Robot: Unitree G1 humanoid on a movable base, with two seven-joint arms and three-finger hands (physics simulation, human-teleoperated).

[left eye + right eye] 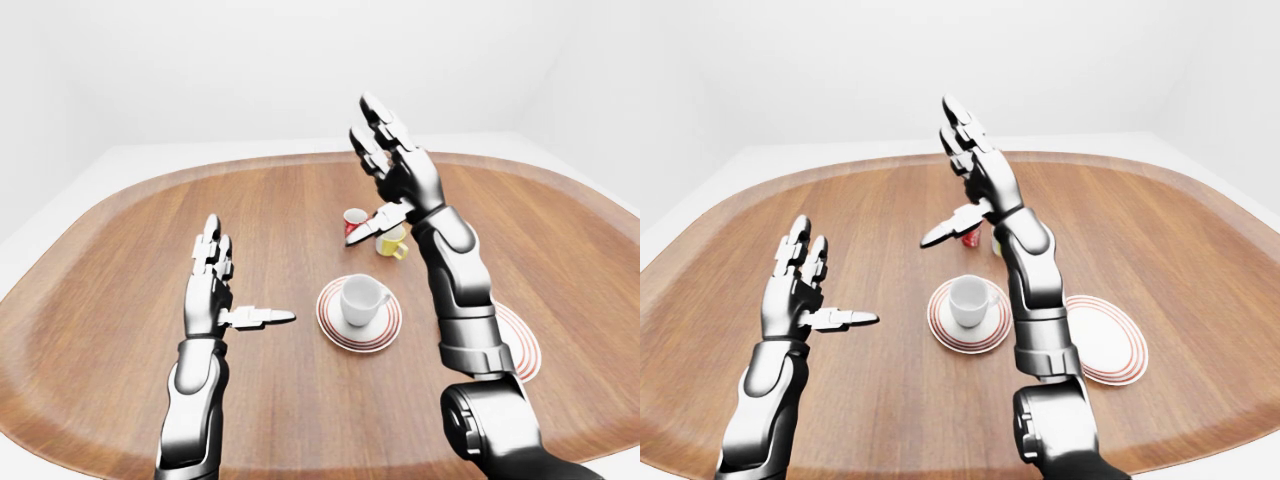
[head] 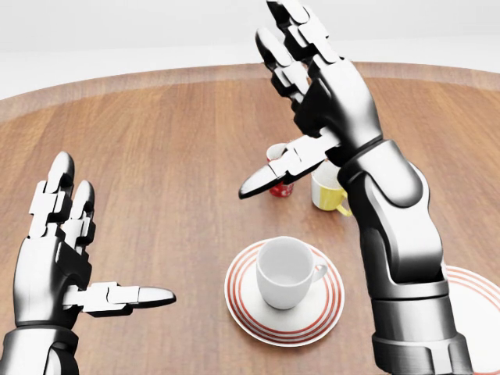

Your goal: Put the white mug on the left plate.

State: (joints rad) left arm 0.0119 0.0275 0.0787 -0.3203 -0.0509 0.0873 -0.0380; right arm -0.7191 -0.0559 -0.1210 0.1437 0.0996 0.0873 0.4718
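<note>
I see the white mug [image 2: 285, 272] upright on the left plate [image 2: 284, 293], handle toward head view's right, below my right robot hand [image 2: 312, 101] and clear of it. That hand is raised, fingers spread, gripping nothing. Left robot hand [image 2: 66, 250] hovers over the bench [image 2: 156, 156], also spread and empty. Red mug [image 1: 354, 222] and yellow mug [image 2: 328, 191] sit partly behind the right hand. Second plate [image 1: 1102, 340] lies right of that arm.
</note>
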